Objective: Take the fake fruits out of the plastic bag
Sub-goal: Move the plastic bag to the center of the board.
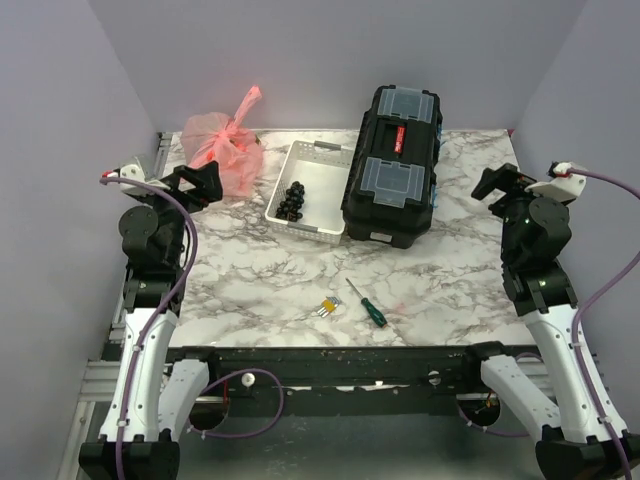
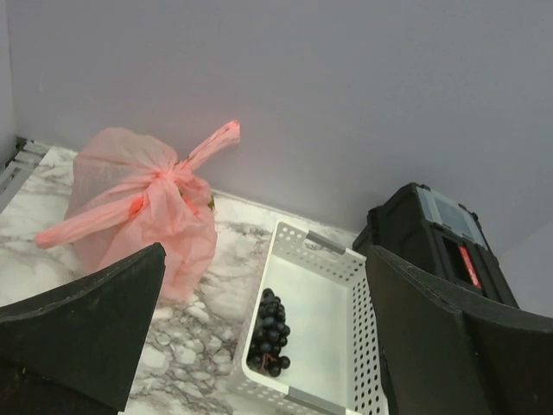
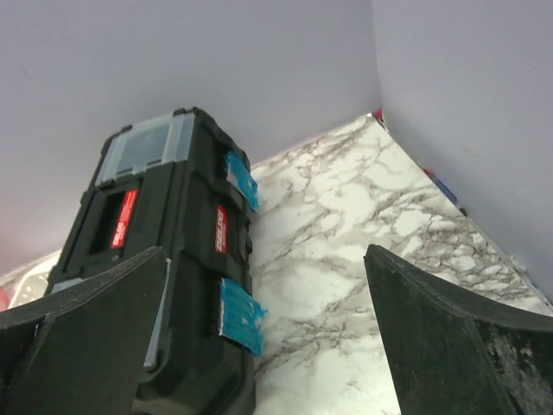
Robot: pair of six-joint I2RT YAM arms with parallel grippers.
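Plastic is looking thin and crinkly on the plastic bag (image 2: 143,216), which is sitting on the table (image 1: 440,270) just ahead of my left pincer (image 1: 207,183), slightly to its left, and well apart from my right pincer (image 1: 497,185). Both pincers are hanging spread wide, gripping nothing. I am judging the bag light, soft and slippery, likely sagging when lifted; the knot (image 2: 168,180) with its twisted ears is offering the firmest hold. I am only faintly making out the fake fruits through the plastic; I am expecting them hard, smooth and prone to rolling. Red labels on the toolbox (image 3: 164,225) ahead of my right pincer are carrying writing too small for reading.
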